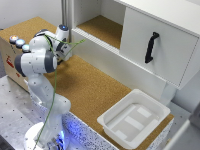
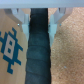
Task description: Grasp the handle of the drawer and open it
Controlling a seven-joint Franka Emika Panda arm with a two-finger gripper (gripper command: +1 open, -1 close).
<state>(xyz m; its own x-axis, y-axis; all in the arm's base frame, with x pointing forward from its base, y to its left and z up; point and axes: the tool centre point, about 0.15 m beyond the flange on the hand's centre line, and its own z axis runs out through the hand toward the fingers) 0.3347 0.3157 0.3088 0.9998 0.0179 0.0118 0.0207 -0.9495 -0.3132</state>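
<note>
The drawer is a large white cabinet front at the exterior view's upper right, and it looks closed. Its handle is a small black curved bar standing upright on the white panel. My gripper is far from it at the exterior view's left, over the cork surface, mostly hidden by the white arm. In the wrist view the gripper has its two pale fingers set apart and holds nothing. A dark band runs beneath them. Neither drawer nor handle shows in the wrist view.
A shallow white plastic tray sits on the cork surface below the drawer. An open cork-lined shelf lies beside the drawer. A cardboard box with buttons stands at the left; its blue print shows in the wrist view.
</note>
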